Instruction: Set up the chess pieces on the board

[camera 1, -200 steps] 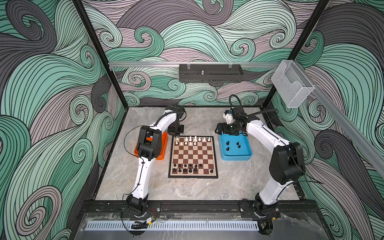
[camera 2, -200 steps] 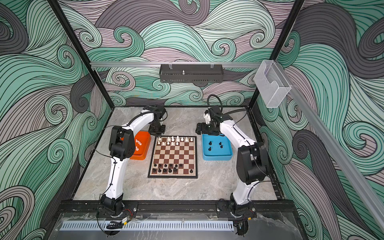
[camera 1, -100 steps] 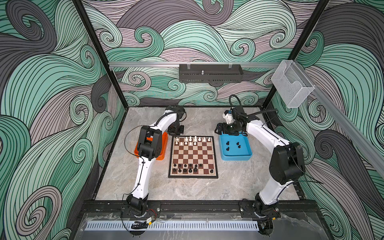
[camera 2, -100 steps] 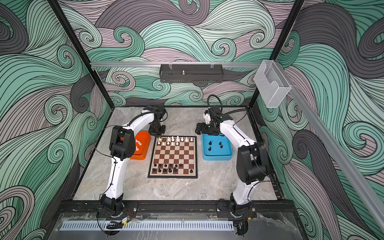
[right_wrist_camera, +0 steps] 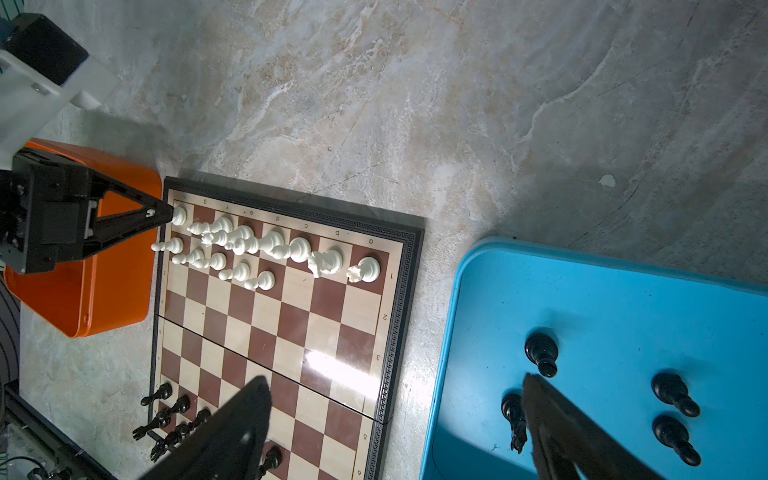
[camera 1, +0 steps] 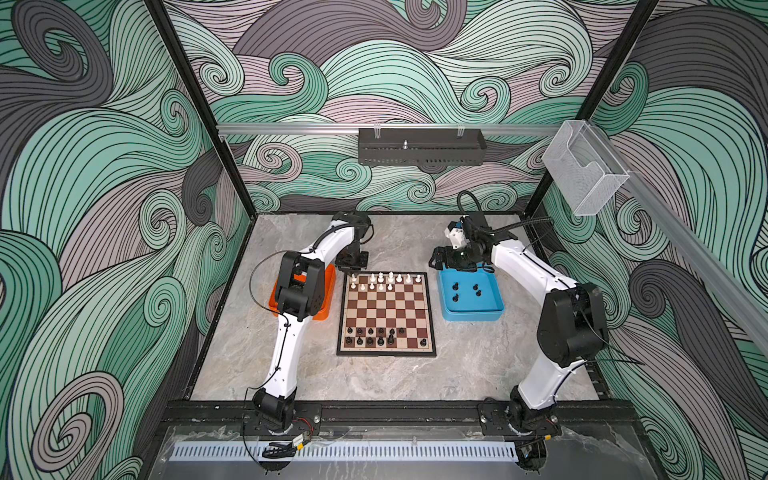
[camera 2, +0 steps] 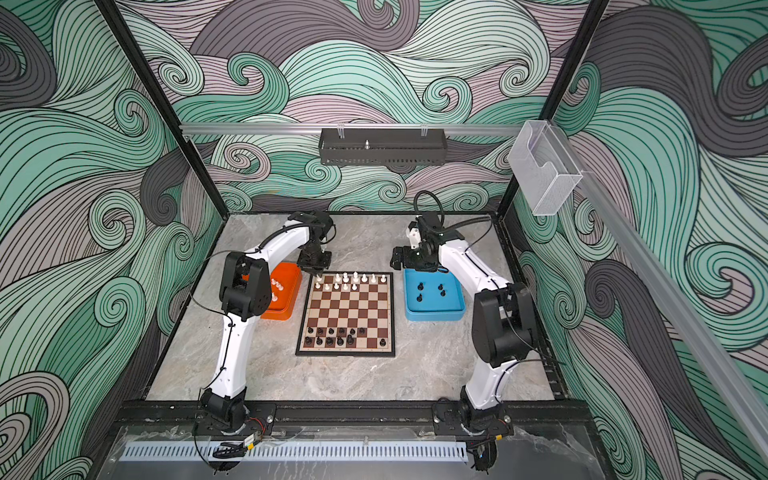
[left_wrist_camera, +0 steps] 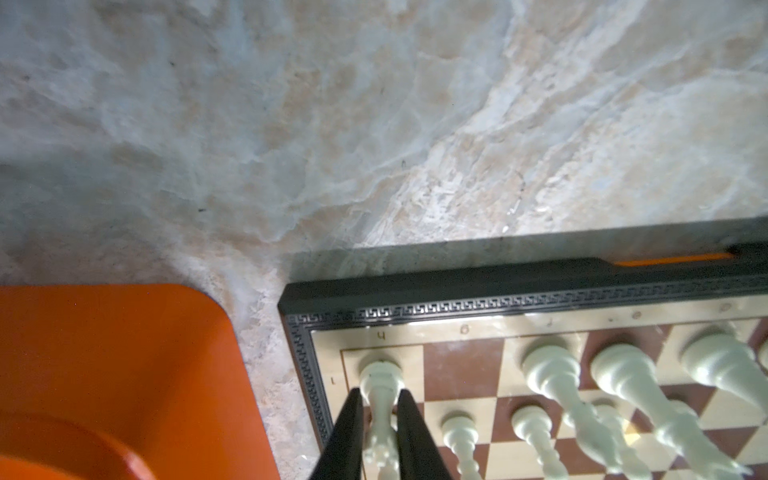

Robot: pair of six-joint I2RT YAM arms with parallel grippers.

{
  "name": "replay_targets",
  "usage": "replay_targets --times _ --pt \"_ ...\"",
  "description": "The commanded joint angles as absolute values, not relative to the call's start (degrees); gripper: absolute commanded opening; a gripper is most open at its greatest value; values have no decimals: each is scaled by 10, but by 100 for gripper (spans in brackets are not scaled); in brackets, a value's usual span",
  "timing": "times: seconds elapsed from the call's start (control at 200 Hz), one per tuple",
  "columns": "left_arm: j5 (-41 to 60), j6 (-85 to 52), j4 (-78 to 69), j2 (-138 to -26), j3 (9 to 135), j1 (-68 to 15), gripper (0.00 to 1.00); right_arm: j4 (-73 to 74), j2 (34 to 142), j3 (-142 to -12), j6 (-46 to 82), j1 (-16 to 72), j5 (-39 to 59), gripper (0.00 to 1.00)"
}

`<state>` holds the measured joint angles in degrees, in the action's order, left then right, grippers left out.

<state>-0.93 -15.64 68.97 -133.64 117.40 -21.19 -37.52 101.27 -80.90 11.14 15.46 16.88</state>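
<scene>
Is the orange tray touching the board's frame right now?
Apart. In the left wrist view a strip of bare marble tabletop runs between the orange tray and the black frame of the board.

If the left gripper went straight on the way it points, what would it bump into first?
Most likely the wide base of the white piece: the left gripper straddles its stem on the corner square of the board, pointing at that base. Depth is unclear.

The board [camera 1: 386,309], dark brown and cream squares in a thin black frame, is lying flat on the surface [camera 1: 374,382]. White chess pieces [camera 1: 390,276] are standing along its far two rows and black chess pieces [camera 1: 380,340] along its near two. Four spare black pieces [camera 1: 456,286] are standing in the blue tray [camera 1: 490,305], and a few spare white pieces [camera 2: 276,284] are sitting in the orange tray [camera 2: 291,299].
</scene>
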Motion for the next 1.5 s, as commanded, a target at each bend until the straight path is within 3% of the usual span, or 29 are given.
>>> replay_targets --times 0.0,0.07,0.205,0.505,0.59,0.716,0.996,1.076,1.321,1.496 --pt "-6 -154 712 -1349 1186 -219 26 -385 1017 -817 110 151 174 94" --pt "0 -155 713 -1348 1186 -218 29 -385 1017 -817 110 152 174 94" --pt "3 -160 706 -1339 1184 -219 45 -385 1017 -817 110 152 174 94" --pt "4 -161 697 -1298 1192 -218 49 -400 1018 -831 107 151 176 94" --pt "0 -165 690 -1278 1192 -217 49 -417 1021 -844 108 152 176 100" --pt "-14 -166 691 -1250 1191 -215 56 -420 1014 -853 113 152 163 100" --pt "-38 -177 678 -1139 1125 -181 84 -424 994 -857 121 154 130 100" --pt "-50 -186 670 -1098 1081 -155 98 -426 992 -857 123 155 145 100" --pt "-54 -194 656 -1005 918 -46 99 -431 1004 -873 120 185 156 100" --pt "-75 -183 651 -1012 833 -29 98 -431 1026 -883 118 189 167 100"
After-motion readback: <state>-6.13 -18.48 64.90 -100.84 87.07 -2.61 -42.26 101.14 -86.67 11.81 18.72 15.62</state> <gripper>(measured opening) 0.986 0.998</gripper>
